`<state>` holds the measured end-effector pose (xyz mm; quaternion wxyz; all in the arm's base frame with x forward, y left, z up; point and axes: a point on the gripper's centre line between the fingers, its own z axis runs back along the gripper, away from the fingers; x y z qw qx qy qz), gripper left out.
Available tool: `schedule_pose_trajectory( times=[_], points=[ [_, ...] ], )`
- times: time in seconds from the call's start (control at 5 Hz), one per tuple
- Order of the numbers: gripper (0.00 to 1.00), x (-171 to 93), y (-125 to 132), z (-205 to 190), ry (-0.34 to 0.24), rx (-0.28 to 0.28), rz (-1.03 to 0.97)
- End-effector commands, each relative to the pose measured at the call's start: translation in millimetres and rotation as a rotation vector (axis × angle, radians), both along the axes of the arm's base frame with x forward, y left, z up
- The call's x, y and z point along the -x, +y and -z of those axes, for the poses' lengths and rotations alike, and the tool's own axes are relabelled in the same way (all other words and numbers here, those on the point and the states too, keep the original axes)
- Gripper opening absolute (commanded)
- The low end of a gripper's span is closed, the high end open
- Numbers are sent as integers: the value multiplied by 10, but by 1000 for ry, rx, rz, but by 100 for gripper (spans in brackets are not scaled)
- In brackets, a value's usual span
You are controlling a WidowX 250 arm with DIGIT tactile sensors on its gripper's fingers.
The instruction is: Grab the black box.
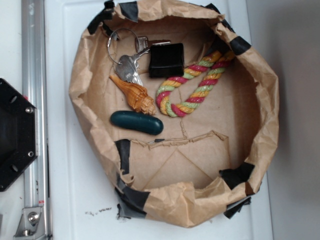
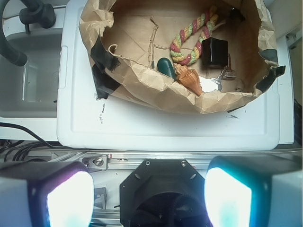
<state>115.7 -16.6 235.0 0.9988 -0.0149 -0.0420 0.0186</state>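
We see the black box [image 1: 166,59] lying on the floor of a brown paper basket [image 1: 260,105] patched with black tape, toward its far rim in the exterior view. A bunch of keys [image 1: 128,64] lies just beside the box on one side, and a striped rope loop [image 1: 192,85] touches or nearly touches it on the other. Nearer the middle lie a carved orange shell [image 1: 135,95] and a dark teal capsule [image 1: 136,122], close together. The basket sits on a white tabletop [image 1: 80,200]. In the wrist view our gripper [image 2: 149,194] hangs well apart from the basket, over a black hexagonal plate [image 2: 161,189]; its two fingers [image 2: 66,196] stand wide apart, holding nothing
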Motion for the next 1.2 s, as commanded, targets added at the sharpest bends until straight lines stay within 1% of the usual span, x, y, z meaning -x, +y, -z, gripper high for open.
schedule_pose_trajectory(
  times=[0.0,0.2,0.4,0.6,0.8,1.0],
  points=[
    [100,0,0,0,0,0,0],
    [100,-500,401,500,84,1,-115],
    [100,-980,671,746,79,-24,-168],
    [100,-1482,915,1128,58,-49,-174],
    [100,-1542,843,1465,84,-117,-148],
    [100,-1475,923,1628,72,-204,-165]
  ],
)
